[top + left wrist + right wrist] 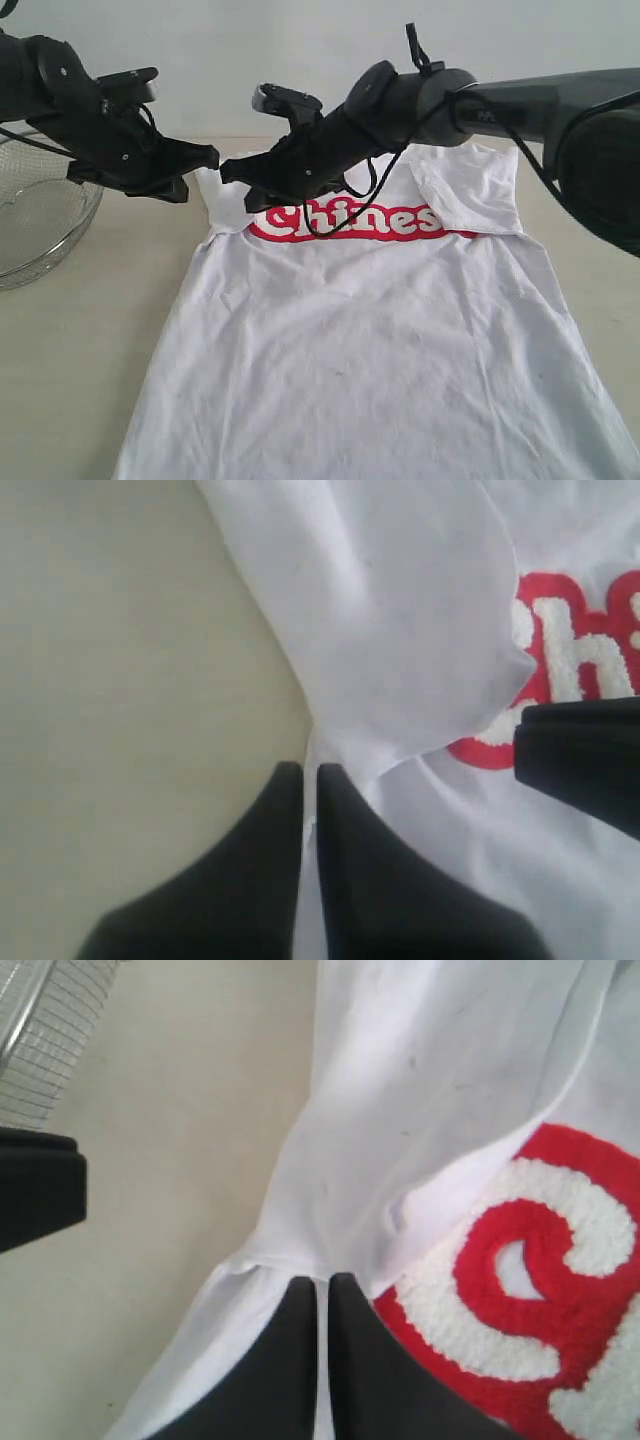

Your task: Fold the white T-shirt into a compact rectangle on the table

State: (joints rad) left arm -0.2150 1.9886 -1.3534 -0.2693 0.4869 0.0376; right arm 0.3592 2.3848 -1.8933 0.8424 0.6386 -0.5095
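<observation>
Wire bowl (35,215) at far left edge of table (70,380), clear of the cloth.

Left gripper (210,157) low over the shirt's left shoulder corner. Left wrist view: jaws pressed nearly together (303,772), a thin sliver of the white cloth below showing between them.

Right gripper (226,172) reaches across the middle, tip just beside the left one. Right wrist view: jaws closed (322,1282) empty above a puckered fold of cloth beside the red lettering.

T-shirt (380,340) lies flat, front up, centre to right of table, hem toward the camera. Red band (350,222) runs across the chest. Left sleeve (232,205) is turned inward, right sleeve (470,190) folded in over the chest.
</observation>
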